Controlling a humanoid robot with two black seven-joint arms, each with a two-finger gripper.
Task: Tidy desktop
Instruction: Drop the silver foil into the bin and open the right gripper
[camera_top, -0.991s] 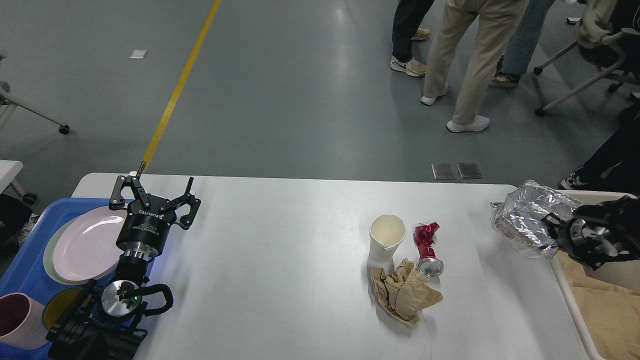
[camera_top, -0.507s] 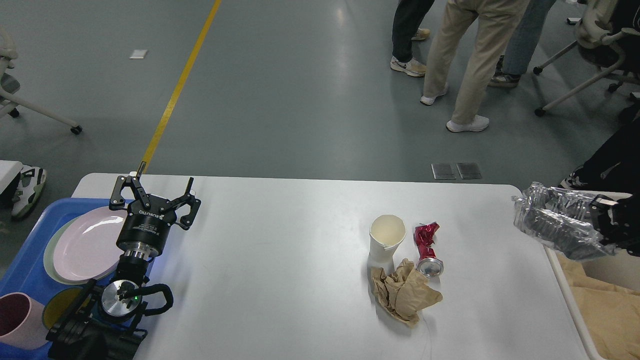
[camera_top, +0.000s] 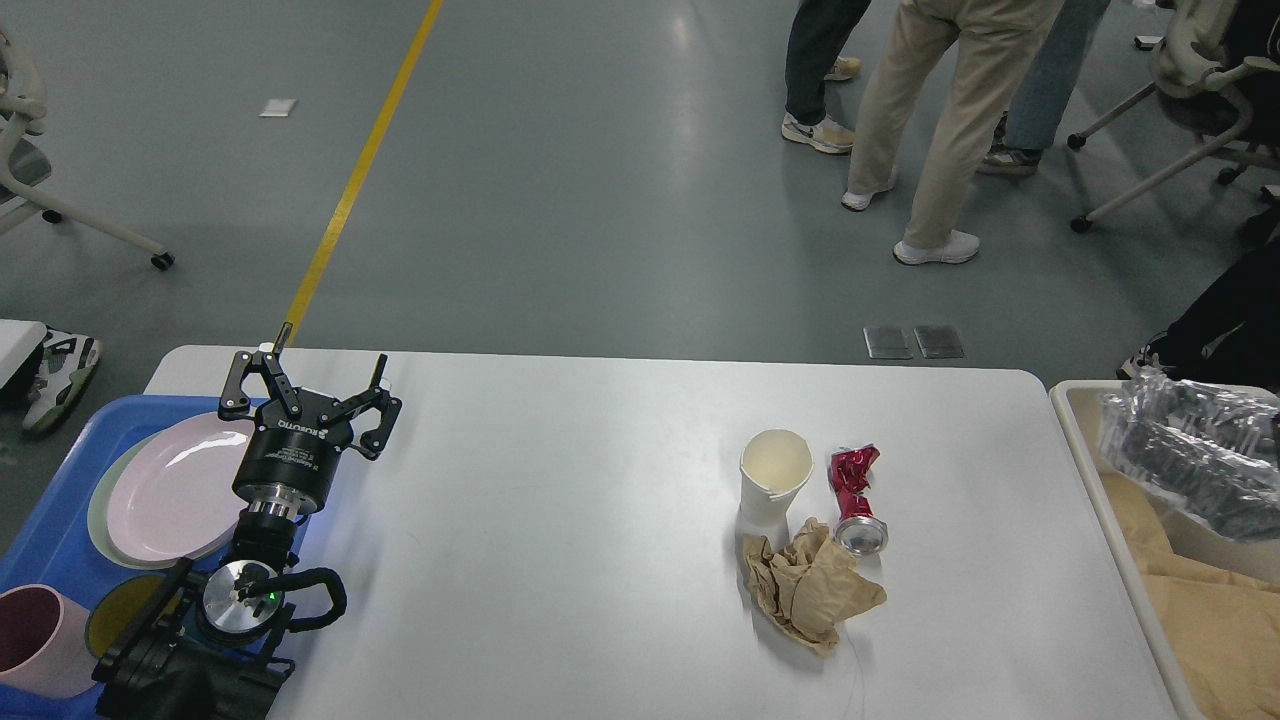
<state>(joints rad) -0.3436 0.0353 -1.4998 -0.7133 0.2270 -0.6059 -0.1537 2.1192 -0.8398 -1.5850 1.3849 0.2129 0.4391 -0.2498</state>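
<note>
The white worktop (camera_top: 560, 520) fills the lower view. The left tool (camera_top: 310, 392) hovers over its left end beside a blue tray (camera_top: 50, 545), fingers spread and empty. Right of centre stand a paper cup (camera_top: 772, 476), a crushed red can (camera_top: 856, 497) and crumpled brown paper (camera_top: 808, 587), touching. A foil bag (camera_top: 1195, 455) sits over the beige bin (camera_top: 1120, 510). The right tool is out of view.

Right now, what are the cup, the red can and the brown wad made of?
The cup looks like matte white paper, its rim torn. The can seems thin glossy metal, crushed, with a silvery end. The wad looks like crumpled brown paper, dull and creased.
</note>
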